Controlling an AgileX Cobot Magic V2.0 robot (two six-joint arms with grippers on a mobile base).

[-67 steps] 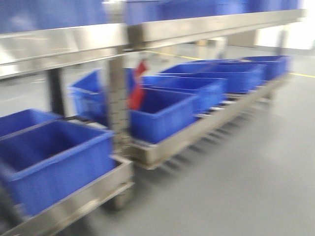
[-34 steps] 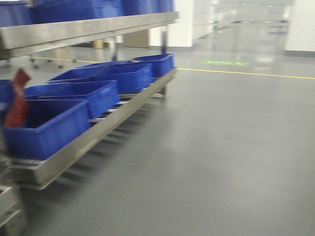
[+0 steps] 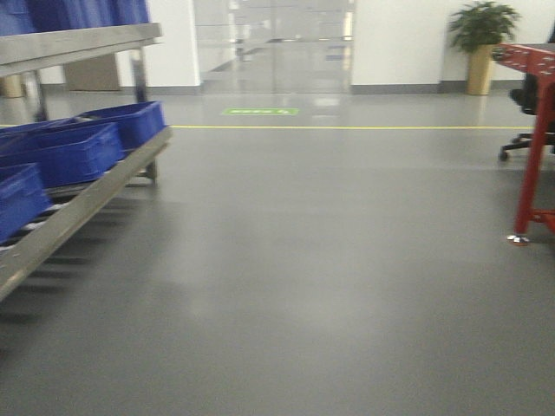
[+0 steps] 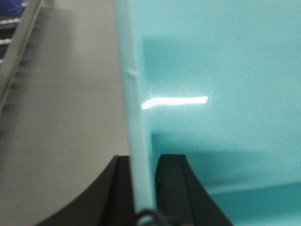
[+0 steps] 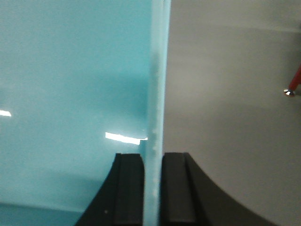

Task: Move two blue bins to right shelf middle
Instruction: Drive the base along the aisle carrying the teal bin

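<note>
**A:** What is the left gripper [image 4: 141, 162] doing?

**B:** It is clamped on the bin [image 4: 221, 61], the pale cyan one. One black finger [image 4: 171, 188] sits inside the side wall and the other outside. Grey floor [image 4: 70, 117] shows past the wall.

**A:** And the right gripper [image 5: 152, 157]?

**B:** It pinches the bin's [image 5: 70, 70] wall too, with the cyan inside to its left and floor to its right. I cannot tell whether it is one bin or two nested.

**A:** So where is the bin?

**B:** It hangs between the two grippers over the floor, on no shelf.

**A:** And ahead?

**B:** In the front view, a steel rack [image 3: 78, 199] stands at the left. Dark bins [image 3: 61, 152] sit on its bottom level, and more on the level above. At the right is a red frame [image 3: 533, 147]. Further off, a yellow line [image 3: 347, 127] crosses the floor, and a plant [image 3: 481, 35] stands by the back wall.
</note>
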